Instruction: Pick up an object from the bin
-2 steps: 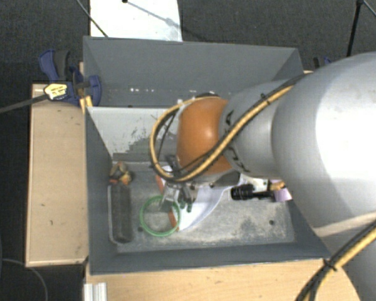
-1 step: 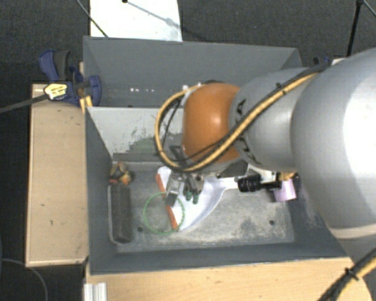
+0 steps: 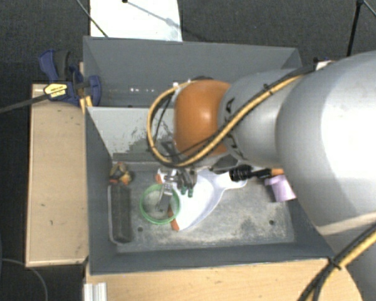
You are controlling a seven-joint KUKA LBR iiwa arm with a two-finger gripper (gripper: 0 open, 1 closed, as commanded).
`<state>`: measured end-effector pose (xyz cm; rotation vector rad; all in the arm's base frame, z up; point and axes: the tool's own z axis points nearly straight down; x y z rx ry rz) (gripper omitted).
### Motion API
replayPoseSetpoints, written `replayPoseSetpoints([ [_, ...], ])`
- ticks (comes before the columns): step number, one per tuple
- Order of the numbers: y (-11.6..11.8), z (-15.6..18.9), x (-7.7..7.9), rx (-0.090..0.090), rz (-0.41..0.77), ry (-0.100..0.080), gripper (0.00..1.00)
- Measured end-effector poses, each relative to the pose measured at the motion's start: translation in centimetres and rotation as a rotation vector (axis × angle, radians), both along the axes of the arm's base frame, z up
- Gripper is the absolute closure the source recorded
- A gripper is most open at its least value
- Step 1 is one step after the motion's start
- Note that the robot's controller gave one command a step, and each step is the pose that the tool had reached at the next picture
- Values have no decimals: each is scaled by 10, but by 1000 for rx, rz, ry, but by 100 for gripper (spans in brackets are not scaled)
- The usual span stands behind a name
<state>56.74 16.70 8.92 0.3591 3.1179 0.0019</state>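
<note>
Though the jaws' state can't be told, gripper [image 3: 170, 191] over apparent green ring [image 3: 151, 212] may snag adjoining white piece [image 3: 203, 200].

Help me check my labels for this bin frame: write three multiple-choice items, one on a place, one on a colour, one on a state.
1. Where does the purple thing lie in the bin?
A. against the left wall
B. inside a ring
C. on the right of the floor, beside the arm

2. What colour is the ring under the gripper?
A. red
B. green
C. blue

3. How does the long dark block rest?
A. flat on the floor, along the left wall
B. upright on one end
C. leaning on the arm

Answers:
1 C: it sits on the right of the floor, close by the arm.
2 B: the ring's band is clear green.
3 A: its whole length lies on the floor by the left wall.
</note>
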Motion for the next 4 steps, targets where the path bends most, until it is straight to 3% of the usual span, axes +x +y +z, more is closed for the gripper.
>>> replayPoseSetpoints([
  [1, 1, -7, 2, 0, 10, 0, 0],
  [2, 9, -18, 17, 0, 229, -2, 100],
  [3, 9, -18, 17, 1, 228, -1, 100],
  [4, 3, 104, 0, 0, 223, 1, 100],
])
